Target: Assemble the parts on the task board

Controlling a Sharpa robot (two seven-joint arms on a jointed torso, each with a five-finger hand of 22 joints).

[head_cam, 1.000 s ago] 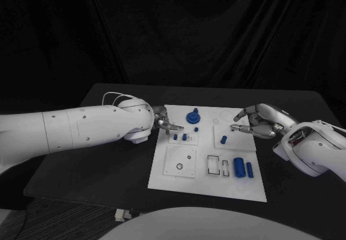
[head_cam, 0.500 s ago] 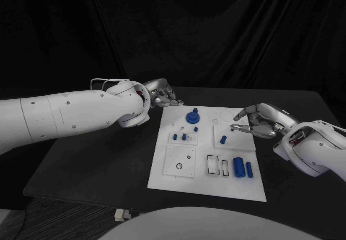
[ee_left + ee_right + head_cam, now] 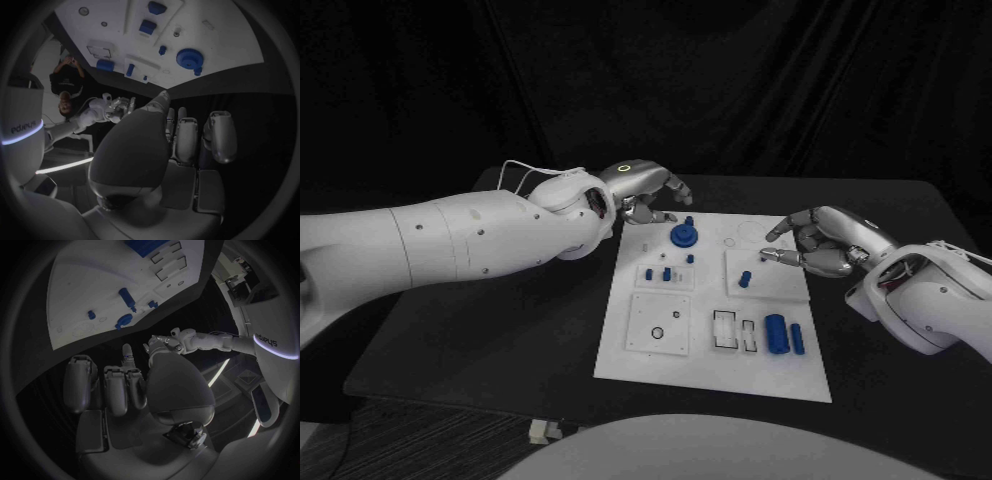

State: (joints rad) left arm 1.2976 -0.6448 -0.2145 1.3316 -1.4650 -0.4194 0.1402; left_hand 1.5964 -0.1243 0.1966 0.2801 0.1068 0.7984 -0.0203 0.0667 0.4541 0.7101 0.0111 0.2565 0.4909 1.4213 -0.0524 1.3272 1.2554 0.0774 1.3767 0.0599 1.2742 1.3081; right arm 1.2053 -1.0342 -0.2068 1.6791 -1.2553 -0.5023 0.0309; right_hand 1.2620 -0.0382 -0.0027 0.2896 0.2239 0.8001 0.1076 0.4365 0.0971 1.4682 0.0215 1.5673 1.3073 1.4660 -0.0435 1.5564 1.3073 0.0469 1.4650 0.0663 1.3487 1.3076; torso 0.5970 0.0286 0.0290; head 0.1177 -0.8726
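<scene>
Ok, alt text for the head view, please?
A white task board with small blue parts lies on a black table. The left hand hovers off the board's far left corner, the right hand curled over its right edge; neither visibly holds anything.

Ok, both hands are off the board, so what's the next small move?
Probably bring the left hand over the board to the small blue peg near the blue gear: the right hand's fingers are curled in with nothing held, while the left hand hangs past the task board's far edge.
</scene>
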